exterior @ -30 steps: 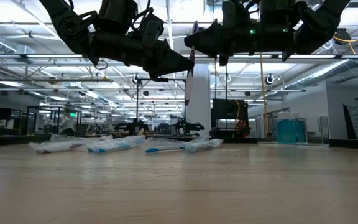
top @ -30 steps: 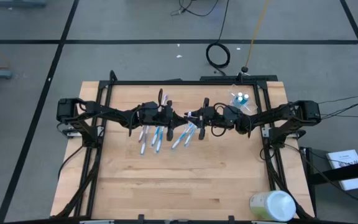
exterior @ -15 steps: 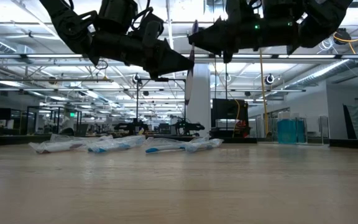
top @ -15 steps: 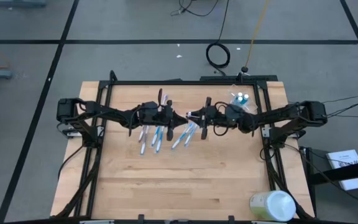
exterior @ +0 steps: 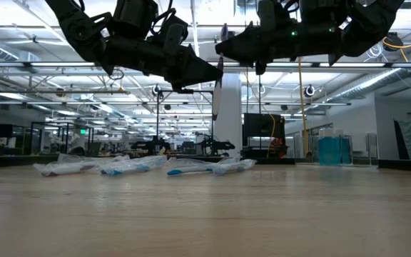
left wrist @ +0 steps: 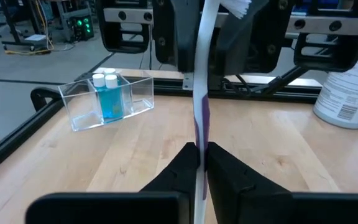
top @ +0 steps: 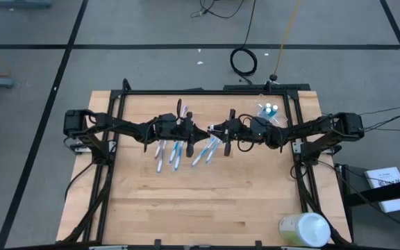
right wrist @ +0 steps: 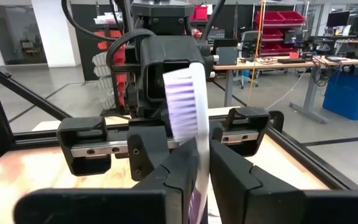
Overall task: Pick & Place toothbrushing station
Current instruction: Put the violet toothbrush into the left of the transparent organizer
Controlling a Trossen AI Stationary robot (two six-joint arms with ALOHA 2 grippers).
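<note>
Both hands meet above the middle of the counter (top: 207, 201), the left hand (left wrist: 201, 163) and the right hand (right wrist: 199, 163) each clenched on one purple-and-white toothbrush (left wrist: 201, 93), apparently mid-handover. The clear cup (left wrist: 107, 99) near the back right corner holds only two white-capped blue bottles, while the other toothbrushes (top: 176, 151) lie loose below the hands, so most of the job seems left.

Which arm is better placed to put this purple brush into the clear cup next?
Right, probably. The left hand and right hand both pinch the brush over mid-table, but the cup sits at the table's far right corner, beside the right arm.
</note>
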